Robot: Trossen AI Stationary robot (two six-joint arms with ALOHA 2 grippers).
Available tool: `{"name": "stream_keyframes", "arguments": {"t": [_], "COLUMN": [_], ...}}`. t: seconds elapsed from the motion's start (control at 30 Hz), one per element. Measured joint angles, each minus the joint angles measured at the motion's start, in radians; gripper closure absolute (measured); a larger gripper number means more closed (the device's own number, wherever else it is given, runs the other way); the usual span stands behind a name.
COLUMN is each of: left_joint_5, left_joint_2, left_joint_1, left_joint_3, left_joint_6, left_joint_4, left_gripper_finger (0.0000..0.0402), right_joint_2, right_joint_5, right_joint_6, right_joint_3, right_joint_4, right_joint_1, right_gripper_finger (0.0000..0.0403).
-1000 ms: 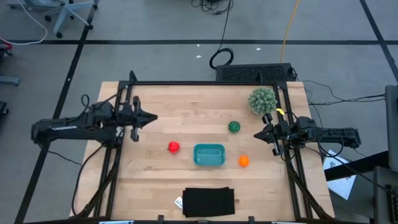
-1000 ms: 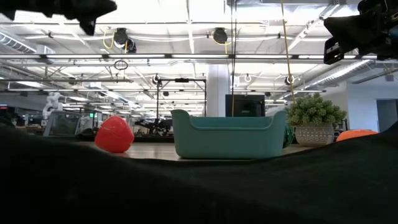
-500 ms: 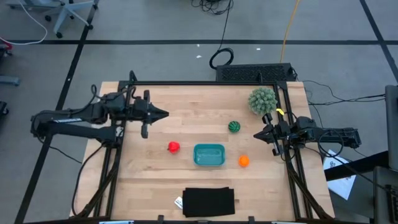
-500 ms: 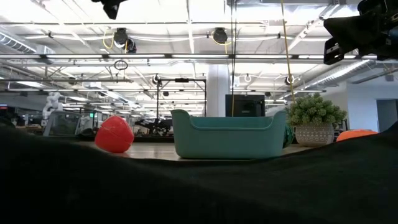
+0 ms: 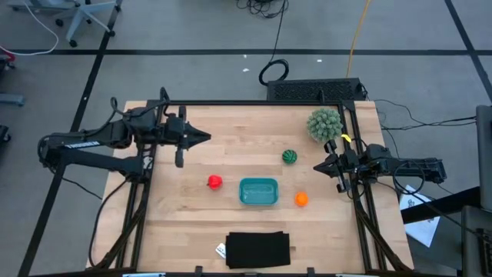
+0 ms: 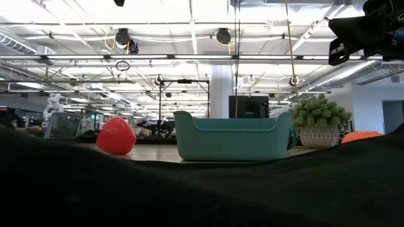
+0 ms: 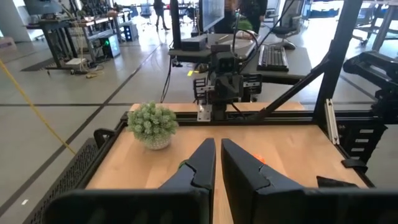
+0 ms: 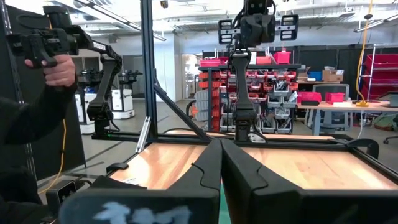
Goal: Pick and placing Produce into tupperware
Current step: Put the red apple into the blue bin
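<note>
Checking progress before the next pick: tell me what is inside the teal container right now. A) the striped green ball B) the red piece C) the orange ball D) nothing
D: the high view shows the teal container holding nothing, with the red piece, orange ball and striped green ball all lying on the table around it.

The middle of the table [image 5: 231,158] is bare wood, so there is open passage between the left gripper [image 5: 206,138], raised over the left half, and the teal tupperware [image 5: 258,191]. The red piece [image 5: 214,181] lies just beside the tupperware's left end, the orange ball [image 5: 301,198] near its right end. The spiky plant [image 5: 324,123] blocks the far right corner; the striped ball [image 5: 289,156] sits nearby. A black rectangle [image 5: 258,249] covers the near edge.
</note>
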Motion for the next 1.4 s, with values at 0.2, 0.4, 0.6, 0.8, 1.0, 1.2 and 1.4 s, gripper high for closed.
{"name": "stream_keyframes", "arguments": {"t": [0.2, 0.4, 0.6, 0.8, 1.0, 1.2, 1.4], "left_joint_5": [-0.001, -0.022, -0.054, -0.149, -0.192, -0.191, -0.179], "left_joint_2": [0.001, 0.013, 0.026, 0.118, 0.240, 0.377, 0.529], "left_joint_1": [0.000, 0.000, 0.000, -0.023, -0.046, -0.072, -0.079], "left_joint_3": [0.000, 0.000, 0.031, 0.201, 0.362, 0.508, 0.670], "left_joint_6": [0.011, 0.007, -0.024, -0.038, -0.066, -0.095, -0.137], "left_joint_4": [-0.020, -0.031, -0.113, -0.369, -0.552, -0.717, -0.903], "left_gripper_finger": [0.0371, 0.0371, 0.0371, 0.0371, 0.0371, 0.0371, 0.0371], "right_joint_2": [0.000, 0.000, 0.000, 0.000, 0.001, 0.002, 0.002], "right_joint_5": [0.000, 0.000, 0.000, 0.000, 0.003, 0.004, 0.004], "right_joint_6": [0.000, 0.000, 0.000, 0.001, 0.001, 0.001, 0.001], "right_joint_3": [0.000, 0.000, 0.000, 0.000, 0.000, 0.000, 0.000], "right_joint_4": [0.000, 0.000, 0.000, 0.000, -0.010, -0.013, -0.015], "right_joint_1": [0.000, 0.000, 0.000, 0.000, 0.000, 0.000, 0.000], "right_gripper_finger": [0.0403, 0.0403, 0.0403, 0.0403, 0.0403, 0.0403, 0.0403]}}
